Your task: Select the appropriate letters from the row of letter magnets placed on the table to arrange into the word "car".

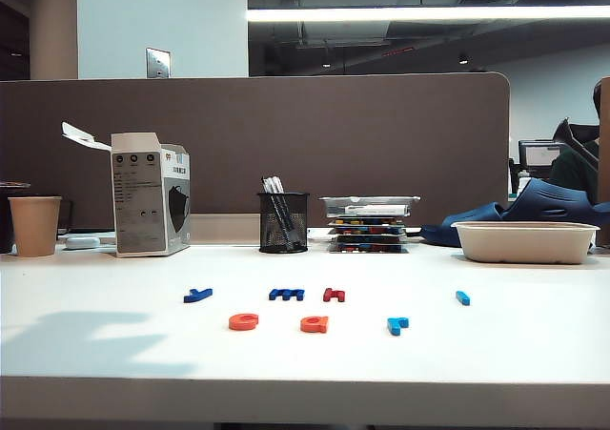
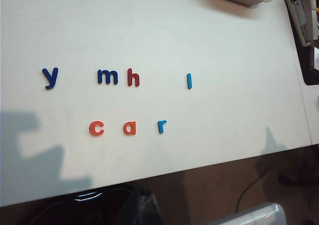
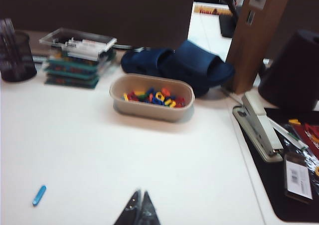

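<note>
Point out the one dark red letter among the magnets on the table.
It is the "h", last of the "y m h" group in the back row, right beside the dark blue "m". Every other letter is blue or orange.

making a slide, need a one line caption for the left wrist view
Orange c, orange a and light-blue r spell "car" below leftover y, m, h.
</note>
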Robot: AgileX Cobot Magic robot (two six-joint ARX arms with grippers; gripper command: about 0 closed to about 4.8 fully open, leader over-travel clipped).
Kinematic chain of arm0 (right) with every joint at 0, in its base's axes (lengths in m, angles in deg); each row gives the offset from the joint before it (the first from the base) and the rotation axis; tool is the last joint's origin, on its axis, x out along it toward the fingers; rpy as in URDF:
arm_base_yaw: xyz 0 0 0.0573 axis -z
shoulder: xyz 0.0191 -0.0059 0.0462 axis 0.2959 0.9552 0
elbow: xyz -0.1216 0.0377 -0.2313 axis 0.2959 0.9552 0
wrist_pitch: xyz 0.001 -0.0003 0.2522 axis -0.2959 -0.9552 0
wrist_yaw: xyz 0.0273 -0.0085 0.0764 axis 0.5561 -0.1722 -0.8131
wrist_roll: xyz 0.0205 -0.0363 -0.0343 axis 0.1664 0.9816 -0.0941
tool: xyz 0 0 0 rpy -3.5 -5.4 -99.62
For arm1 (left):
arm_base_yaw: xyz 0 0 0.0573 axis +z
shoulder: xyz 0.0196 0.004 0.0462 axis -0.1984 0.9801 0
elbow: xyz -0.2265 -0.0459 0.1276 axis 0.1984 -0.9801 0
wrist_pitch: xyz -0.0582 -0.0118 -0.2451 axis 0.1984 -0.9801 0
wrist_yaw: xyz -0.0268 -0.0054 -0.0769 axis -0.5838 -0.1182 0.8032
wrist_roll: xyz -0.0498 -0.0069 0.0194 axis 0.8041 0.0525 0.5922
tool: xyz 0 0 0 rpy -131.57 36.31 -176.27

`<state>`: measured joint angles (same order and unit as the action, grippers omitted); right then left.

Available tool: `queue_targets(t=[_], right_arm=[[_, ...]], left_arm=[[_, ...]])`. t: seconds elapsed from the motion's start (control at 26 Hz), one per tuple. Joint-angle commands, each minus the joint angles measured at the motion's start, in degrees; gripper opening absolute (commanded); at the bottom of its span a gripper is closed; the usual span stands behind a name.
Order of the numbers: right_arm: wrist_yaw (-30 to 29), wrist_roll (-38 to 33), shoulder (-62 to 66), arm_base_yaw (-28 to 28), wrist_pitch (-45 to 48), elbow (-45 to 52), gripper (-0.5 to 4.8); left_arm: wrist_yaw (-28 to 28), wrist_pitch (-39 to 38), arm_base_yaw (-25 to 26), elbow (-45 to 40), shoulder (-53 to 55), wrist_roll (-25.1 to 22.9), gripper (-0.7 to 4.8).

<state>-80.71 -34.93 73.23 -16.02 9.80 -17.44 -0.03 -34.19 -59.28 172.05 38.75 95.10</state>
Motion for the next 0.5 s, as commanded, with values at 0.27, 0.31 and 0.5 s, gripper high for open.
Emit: queue_targets(t=[0.27,0.31,0.5], right_arm=[[-4.17,-3.78,-9.55,-0.09,12.48,12.17,-0.02],[-4.17,-5.27,-9.66,-0.09,13.66,13.77,-0.02],[-3.30,-7.04,-10.86,-0.09,22.71,22.25,-0.02]], left_arm=[[-0.20,0.68,0.00,0.15,-0.13,-0.04,-0.05],[-0.22,0.81,0.02,0.15,-0.13,-0.04,-0.05],[-0.17,0.87,0.00,0.15,-0.13,-0.04,-0.05]])
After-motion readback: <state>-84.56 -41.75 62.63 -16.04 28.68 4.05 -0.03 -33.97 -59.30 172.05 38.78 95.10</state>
